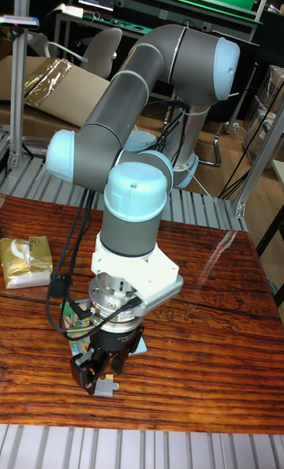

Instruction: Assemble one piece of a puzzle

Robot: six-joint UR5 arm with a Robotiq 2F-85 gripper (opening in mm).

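Note:
My gripper (pixel 96 381) points straight down over the near left part of the wooden table (pixel 205 343). Its black fingers (pixel 80 374) stand spread apart over a small light-grey puzzle piece (pixel 108 388) that shows at their tips, just above or on the tabletop. The puzzle board (pixel 76 318), with green and blue printing, lies right behind and under the gripper. The wrist hides most of it, and only its left edge and a blue corner on the right show.
A gold foil packet (pixel 25 261) lies at the table's left edge. Black cables (pixel 57 288) hang from the wrist on the left side. The table's front edge runs just below the gripper. Chairs, boxes and a bench stand beyond the table.

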